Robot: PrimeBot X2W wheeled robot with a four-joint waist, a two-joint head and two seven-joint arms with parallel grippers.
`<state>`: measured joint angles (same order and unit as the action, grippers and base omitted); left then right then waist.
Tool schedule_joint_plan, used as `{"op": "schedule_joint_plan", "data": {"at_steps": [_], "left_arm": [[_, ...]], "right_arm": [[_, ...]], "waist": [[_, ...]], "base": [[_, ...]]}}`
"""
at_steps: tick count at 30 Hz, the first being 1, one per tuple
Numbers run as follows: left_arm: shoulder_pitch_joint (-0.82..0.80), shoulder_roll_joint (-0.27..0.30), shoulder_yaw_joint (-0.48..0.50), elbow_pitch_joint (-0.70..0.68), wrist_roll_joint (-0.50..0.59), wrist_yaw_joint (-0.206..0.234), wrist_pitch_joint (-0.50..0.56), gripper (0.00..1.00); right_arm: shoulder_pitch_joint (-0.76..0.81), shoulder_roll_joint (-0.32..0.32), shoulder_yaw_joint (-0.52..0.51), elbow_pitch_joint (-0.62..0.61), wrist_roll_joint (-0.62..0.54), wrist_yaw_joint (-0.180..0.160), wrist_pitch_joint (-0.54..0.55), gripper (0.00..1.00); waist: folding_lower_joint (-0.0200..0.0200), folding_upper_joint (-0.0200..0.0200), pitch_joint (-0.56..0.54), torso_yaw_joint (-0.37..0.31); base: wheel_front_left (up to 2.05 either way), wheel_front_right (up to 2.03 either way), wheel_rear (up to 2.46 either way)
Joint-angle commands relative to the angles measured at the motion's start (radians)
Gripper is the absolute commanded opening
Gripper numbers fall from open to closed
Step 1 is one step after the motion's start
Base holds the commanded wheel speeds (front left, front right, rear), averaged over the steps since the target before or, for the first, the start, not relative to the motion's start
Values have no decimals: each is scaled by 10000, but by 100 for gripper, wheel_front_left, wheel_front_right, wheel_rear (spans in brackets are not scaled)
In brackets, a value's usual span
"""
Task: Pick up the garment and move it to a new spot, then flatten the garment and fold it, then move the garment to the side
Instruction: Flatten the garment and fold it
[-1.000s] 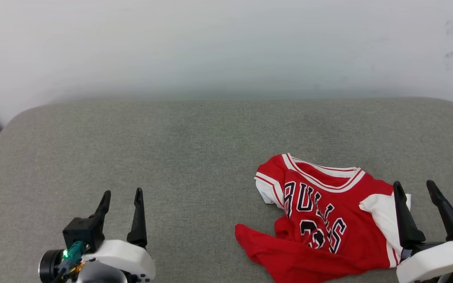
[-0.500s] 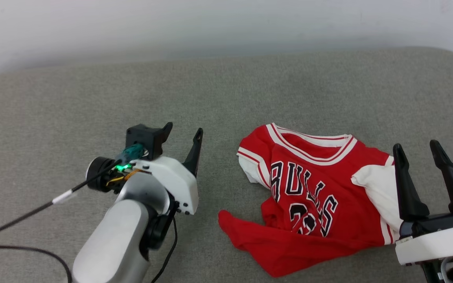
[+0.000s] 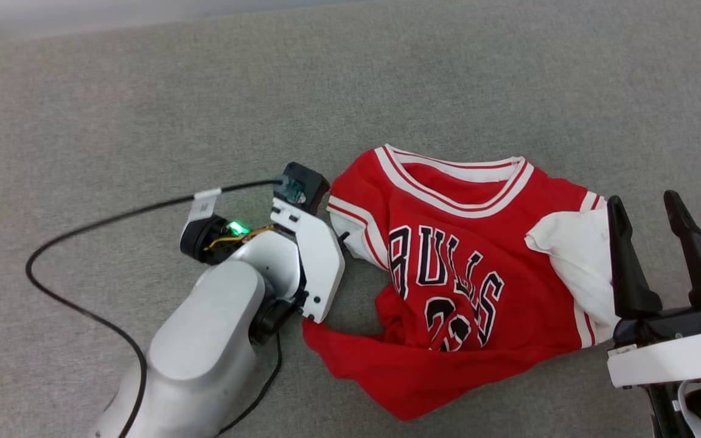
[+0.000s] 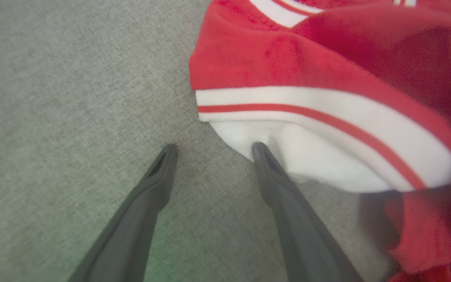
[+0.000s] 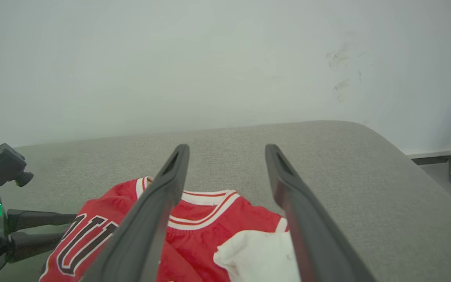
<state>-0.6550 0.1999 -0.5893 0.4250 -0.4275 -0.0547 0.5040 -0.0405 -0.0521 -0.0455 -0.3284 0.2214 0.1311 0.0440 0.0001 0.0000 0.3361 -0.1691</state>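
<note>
A wide grey fabric-covered surface spreads across the head view, and in the right wrist view a pale wall rises behind its far edge. The garment, a red jersey with white sleeves, lies rumpled on this surface in the right half of the head view, front side up. Its striped collar is away from the robot, the black "BULLS" lettering shows, the number below it is partly lost in a crease, and the red lower hem is twisted out toward the left. The left arm's pale forearm reaches in from the lower left up to the garment's nearer sleeve. The right gripper sits at the lower right beside the other white sleeve, its two dark fingers spread wide with nothing between them. The left gripper points down at the surface just beside the striped sleeve, fingers parted and holding nothing. One fingertip meets the white sleeve edge, though whether it touches the cloth cannot be told. A black cable loops over the surface from the left wrist, where a small green light glows
</note>
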Motion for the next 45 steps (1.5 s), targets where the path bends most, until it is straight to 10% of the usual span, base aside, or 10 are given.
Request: {"op": "schedule_joint_plan", "data": {"at_steps": [1, 6, 8, 9, 24, 38, 44, 45], "left_arm": [[-138, -31, -129, 147, -62, -93, 236, 100], [-56, -101, -851, 887, -240, -480, 1622, 90], [-77, -79, -1112, 977, -314, -605, 1950, 10], [-128, -54, -1195, 961, -285, -643, 1949, 0], [487, 1111, -187, -1856, -345, 227, 282, 0], [3892, 3947, 1692, -6574, -507, 2764, 1590, 0], [5018, 3421, 2143, -5813, -1380, 3181, 1007, 0], [5059, 3193, 2196, -5562, -1511, 3192, 766, 22]], "right_arm": [[-133, 27, -6, 49, 121, -7, -49, 100], [-169, 26, 17, 255, 262, -7, -175, 100], [-199, 26, 36, 303, 340, -7, -226, 100], [-212, 26, 42, 335, 360, -7, -238, 100], [307, 26, -395, 664, 612, -7, -108, 100], [660, 25, -708, 474, 575, -7, 222, 100], [521, 23, -609, 483, 567, -7, 293, 100], [488, 23, -598, 489, 556, -7, 314, 100]], "waist": [[-1, 0, 101, -86], [-1, 0, 176, -147], [-1, 0, 186, -167], [-1, 0, 183, -178], [-1, 0, -937, 572], [-1, 0, -1419, 1480], [-1, 0, -1409, 1412], [-1, 0, -1415, 1391]], "base": [[0, 0, 0], [0, 0, 0], [0, 0, 0], [0, 0, 0], [0, 0, 0], [0, 0, 0], [0, 0, 0], [0, 0, 0]]}}
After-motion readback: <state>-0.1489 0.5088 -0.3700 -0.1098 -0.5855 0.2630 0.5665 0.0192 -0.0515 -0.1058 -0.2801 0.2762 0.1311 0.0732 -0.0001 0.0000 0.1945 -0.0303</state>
